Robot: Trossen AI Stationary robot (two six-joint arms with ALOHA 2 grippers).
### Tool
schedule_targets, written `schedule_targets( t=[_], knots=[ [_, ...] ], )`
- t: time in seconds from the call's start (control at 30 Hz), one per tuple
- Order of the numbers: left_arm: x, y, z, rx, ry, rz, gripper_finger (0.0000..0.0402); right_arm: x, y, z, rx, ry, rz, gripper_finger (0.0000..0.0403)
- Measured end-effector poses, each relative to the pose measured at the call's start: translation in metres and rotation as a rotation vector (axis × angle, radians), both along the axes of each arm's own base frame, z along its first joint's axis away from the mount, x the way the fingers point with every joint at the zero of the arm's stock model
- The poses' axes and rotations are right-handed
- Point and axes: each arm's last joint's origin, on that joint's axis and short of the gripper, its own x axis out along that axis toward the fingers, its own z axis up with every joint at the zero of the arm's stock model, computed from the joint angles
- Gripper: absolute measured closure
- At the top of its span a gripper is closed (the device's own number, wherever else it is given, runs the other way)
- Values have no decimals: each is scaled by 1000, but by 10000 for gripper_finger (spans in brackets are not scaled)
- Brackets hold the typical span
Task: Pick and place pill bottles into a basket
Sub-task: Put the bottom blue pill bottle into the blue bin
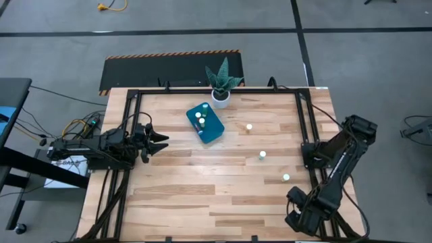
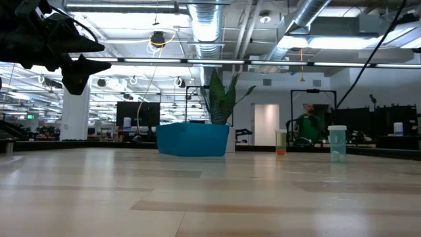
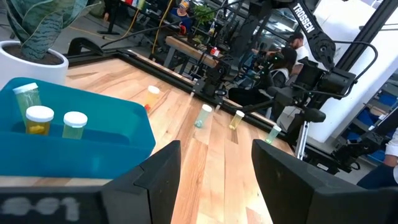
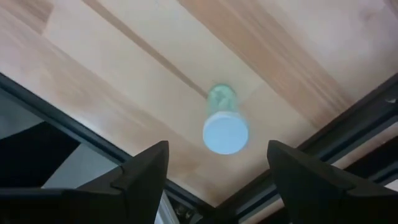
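The teal-blue basket (image 1: 205,123) lies on the far middle of the wooden table, also in the low view (image 2: 193,139) and the left wrist view (image 3: 93,134). Three pill bottles (image 3: 40,118) stand upright in it. Four more bottles stand on the table at the right: (image 1: 249,127), (image 1: 262,155), (image 1: 286,177). My left gripper (image 1: 162,143) is open and empty, raised above the table left of the basket (image 3: 214,168). My right gripper (image 1: 291,201) is open at the near right, above the nearest bottle (image 4: 225,124), without touching it.
A white pot with a green plant (image 1: 221,94) stands at the far edge, just behind the basket. A black metal frame (image 1: 307,128) runs along the table's edges. Bare wood lies in the near and left parts of the table. A person (image 2: 308,125) shows in the room beyond.
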Motion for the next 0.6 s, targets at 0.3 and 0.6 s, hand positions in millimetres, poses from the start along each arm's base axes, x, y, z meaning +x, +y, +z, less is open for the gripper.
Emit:
schedule_targets(
  t=[0.3,0.6],
  knots=[
    [0,0,0,0,0,0,216,2,2,-8,-21,11,-1,139],
    [0,0,0,0,0,0,216,2,2,-8,-26,12,-9,176]
  ],
)
